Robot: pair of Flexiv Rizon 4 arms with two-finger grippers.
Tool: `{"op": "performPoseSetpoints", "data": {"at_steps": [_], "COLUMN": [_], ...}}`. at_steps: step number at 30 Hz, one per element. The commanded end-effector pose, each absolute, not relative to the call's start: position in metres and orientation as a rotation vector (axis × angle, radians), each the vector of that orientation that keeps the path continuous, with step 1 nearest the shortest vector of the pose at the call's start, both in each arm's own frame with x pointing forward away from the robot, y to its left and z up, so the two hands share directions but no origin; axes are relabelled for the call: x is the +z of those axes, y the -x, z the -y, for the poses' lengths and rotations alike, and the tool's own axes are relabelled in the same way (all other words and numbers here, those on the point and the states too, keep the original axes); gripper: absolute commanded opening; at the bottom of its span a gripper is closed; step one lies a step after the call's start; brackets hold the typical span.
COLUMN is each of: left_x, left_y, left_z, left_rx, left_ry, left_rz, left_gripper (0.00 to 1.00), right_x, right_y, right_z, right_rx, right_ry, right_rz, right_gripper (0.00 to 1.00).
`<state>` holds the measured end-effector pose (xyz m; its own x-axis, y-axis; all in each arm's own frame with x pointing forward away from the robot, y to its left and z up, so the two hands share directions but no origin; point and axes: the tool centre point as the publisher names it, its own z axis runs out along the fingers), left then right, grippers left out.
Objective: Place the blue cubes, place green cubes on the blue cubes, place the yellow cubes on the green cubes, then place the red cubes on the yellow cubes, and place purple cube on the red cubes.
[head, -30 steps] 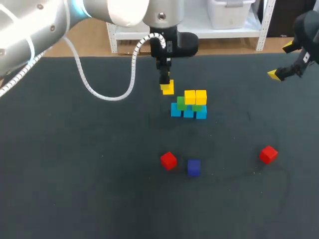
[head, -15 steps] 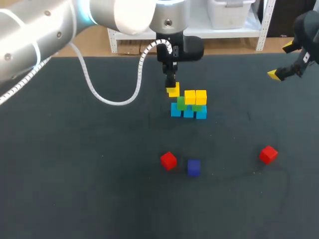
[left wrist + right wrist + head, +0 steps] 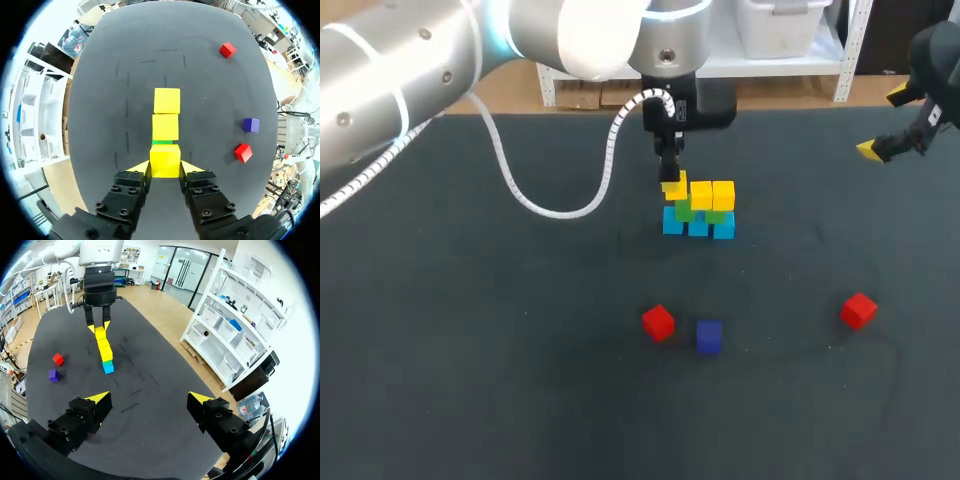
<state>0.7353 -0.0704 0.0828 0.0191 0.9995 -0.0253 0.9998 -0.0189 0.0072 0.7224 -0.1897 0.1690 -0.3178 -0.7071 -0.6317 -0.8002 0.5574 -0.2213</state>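
– Right, where is the third yellow cube (image 3: 165,160)?
– Pinched in the left tool (image 3: 165,169), with a fingertip on each side face. It hangs at the near end of the stack, over the one green cube (image 3: 684,211) that has no yellow on it.
– And the rest of the row?
– From the left wrist, the two placed yellow cubes (image 3: 166,114) run straight ahead of the tool, one behind the other. So the row's long axis points away along the fingers. The held cube is in line with them, just beside the nearer one.
– Is it down?
– I cannot tell for sure. From the head camera it looks a shade higher than its neighbours. I would judge a short straight drop is needed, with no sideways shift.
– Any risk?
– It is so close that it could nudge the neighbouring yellow.
– The other arm?
– The right tool (image 3: 150,399) is well apart at the far right of the table (image 3: 470,350), fingers spread wide with nothing between them.
– What is not yet stacked?
– Two red cubes (image 3: 658,323) and the purple cube (image 3: 709,336) lie loose, well apart from the blue cubes (image 3: 698,227) at the base.
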Motion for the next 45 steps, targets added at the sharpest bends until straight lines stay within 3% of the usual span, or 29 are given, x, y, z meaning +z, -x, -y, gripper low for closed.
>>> {"op": "performPoseSetpoints", "data": {"at_steps": [1,21,30,36,39,41,45], "left_x": [0.081,0.074,0.071,0.070,0.069,0.068,0.071], "left_y": [-0.736,-0.741,-0.741,-0.740,-0.740,-0.740,-0.739], "left_z": [0.073,0.083,0.082,0.081,0.081,0.080,0.077], "left_rx": [-0.012,0.035,0.042,0.044,0.044,0.045,0.046], "left_ry": [-2.232,-2.283,-2.292,-2.302,-2.305,-2.306,-2.292], "left_rz": [-2.184,-2.155,-2.163,-2.164,-2.167,-2.170,-2.171], "left_gripper": [0.00,0.00,0.38,0.50,0.75,0.96,1.00], "right_x": [0.169,0.169,0.169,0.169,0.169,0.169,0.169], "right_y": [-0.723,-0.723,-0.723,-0.723,-0.723,-0.723,-0.723], "right_z": [0.191,0.191,0.191,0.191,0.191,0.191,0.191], "right_rx": [0.179,0.179,0.179,0.179,0.179,0.179,0.179], "right_ry": [1.209,1.209,1.209,1.209,1.209,1.209,1.209], "right_rz": [-2.091,-2.091,-2.091,-2.091,-2.091,-2.091,-2.091], "right_gripper": [1.00,1.00,1.00,1.00,1.00,1.00,1.00]}}
